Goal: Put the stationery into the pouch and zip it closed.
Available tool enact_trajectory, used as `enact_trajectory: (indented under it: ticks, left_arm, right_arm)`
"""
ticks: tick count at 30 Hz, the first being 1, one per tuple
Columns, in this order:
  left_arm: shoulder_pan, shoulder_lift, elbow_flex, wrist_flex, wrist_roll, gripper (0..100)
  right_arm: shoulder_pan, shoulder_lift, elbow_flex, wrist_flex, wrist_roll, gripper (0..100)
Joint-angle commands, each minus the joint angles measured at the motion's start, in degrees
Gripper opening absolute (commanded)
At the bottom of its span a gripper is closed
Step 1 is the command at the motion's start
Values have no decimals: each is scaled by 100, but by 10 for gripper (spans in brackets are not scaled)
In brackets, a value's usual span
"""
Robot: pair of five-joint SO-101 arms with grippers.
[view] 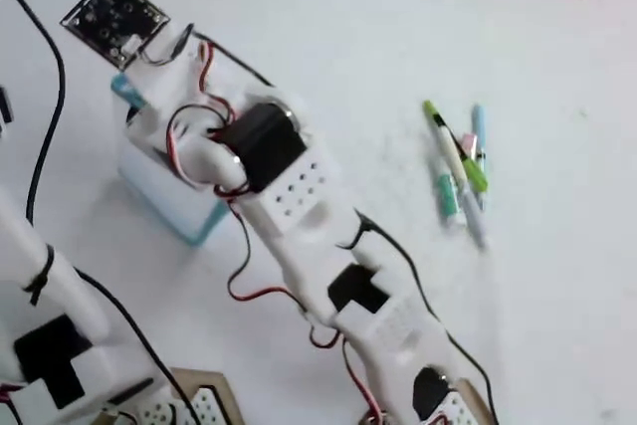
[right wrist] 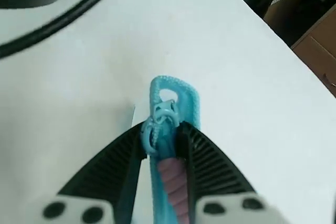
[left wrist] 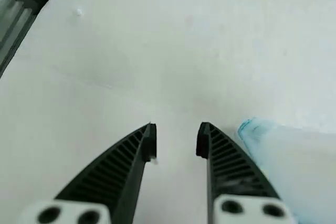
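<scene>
The pale blue pouch [view: 171, 196] lies at the table's left, partly under my right arm. In the right wrist view my right gripper [right wrist: 160, 129] is shut on the pouch's zipper pull [right wrist: 160, 120], near the blue end tab [right wrist: 181, 98]. Something pink [right wrist: 172, 182] shows in the zip line between the fingers. My left gripper [left wrist: 176, 129] hangs open over bare table, with a corner of the pouch [left wrist: 252, 128] just beside one finger. Several pens and markers [view: 458, 161] lie in a loose bunch on the table, well to the right of the pouch.
The right arm [view: 299, 216] stretches diagonally from the front edge to the pouch, trailing red and black cables. The left arm's base [view: 45, 296] stands at the front left. The white table [view: 398, 57] ends at the back in dark furniture.
</scene>
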Motion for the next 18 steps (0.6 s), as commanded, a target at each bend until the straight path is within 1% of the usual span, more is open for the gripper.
enact_trajectory:
  ticks: [1,6,9,13,16,18]
  left_arm:
    - [62,-422,-110,26,1037,162]
    - [299,-932,-101,53,2180,162]
    - [448,-1319,-101,35,2989,163]
    - [923,-1723,-48,53,3402,199]
    - [1125,-1776,-40,62,3446,204]
    - [1204,-1767,127,35,3446,204]
  right_arm:
    - [-242,549,123,40,-193,19]
    - [-418,637,123,40,-193,19]
    - [-444,655,123,40,-193,19]
    - [-435,664,123,40,-193,19]
    - [-426,699,123,40,-202,19]
    - [-426,716,123,92,-448,19]
